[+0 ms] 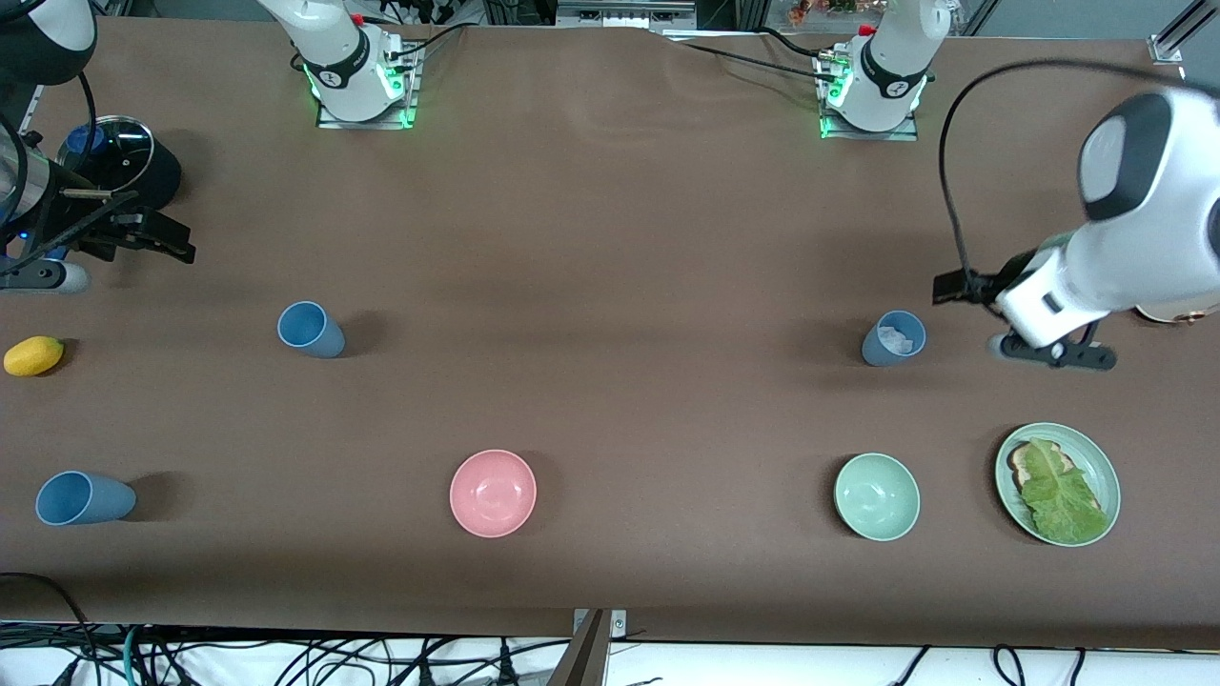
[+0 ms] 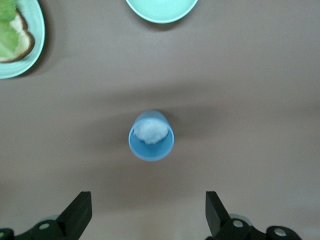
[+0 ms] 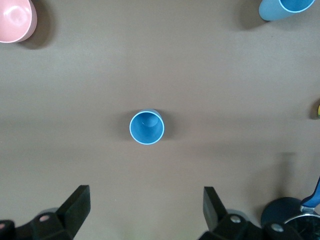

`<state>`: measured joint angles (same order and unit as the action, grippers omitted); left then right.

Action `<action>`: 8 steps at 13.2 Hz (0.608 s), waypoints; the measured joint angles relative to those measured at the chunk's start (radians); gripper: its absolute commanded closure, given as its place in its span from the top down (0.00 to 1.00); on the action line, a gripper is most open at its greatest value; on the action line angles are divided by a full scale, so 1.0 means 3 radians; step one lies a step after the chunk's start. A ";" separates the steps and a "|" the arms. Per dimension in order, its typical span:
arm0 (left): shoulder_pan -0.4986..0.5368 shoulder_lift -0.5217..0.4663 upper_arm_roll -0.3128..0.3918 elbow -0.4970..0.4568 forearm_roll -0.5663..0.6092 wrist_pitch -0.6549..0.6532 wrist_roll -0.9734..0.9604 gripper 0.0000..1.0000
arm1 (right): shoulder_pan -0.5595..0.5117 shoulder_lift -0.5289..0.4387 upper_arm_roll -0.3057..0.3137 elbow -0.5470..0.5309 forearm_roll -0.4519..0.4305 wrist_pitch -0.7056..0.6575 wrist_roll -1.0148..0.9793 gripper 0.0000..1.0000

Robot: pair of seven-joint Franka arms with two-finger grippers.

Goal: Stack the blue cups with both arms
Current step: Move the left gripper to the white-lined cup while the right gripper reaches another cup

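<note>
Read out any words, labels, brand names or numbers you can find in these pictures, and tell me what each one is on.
No text can be read.
A small light mark sits on the black band of each arm base, the right arm base and the left arm base: too small to read.
The blue cups, bowls and plate carry no print.

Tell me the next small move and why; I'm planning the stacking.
Probably lower the left gripper, jaws open, straight onto the grey-blue tapered cup with a white patch inside, which stands upright and centred under it. The right gripper hangs open over the mid-blue tapered cup.
</note>
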<state>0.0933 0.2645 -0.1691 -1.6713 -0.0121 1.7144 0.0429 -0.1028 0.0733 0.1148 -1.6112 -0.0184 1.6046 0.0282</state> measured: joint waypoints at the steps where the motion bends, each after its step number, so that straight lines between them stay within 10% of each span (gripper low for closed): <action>1: 0.0002 0.0057 0.0000 -0.0051 0.0046 0.0119 0.0073 1.00 | 0.0000 0.0000 0.0000 -0.0001 0.0000 0.0000 0.0000 1.00; 8: 0.0415 0.0060 -0.0007 -0.1007 0.0112 0.1461 0.0913 0.98 | 0.0000 0.0053 0.0000 -0.0020 0.0000 -0.0002 -0.0002 1.00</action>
<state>0.2178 0.2824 -0.1712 -1.9733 0.0215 2.1529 0.3169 -0.1029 0.0893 0.1149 -1.6172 -0.0184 1.6040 0.0277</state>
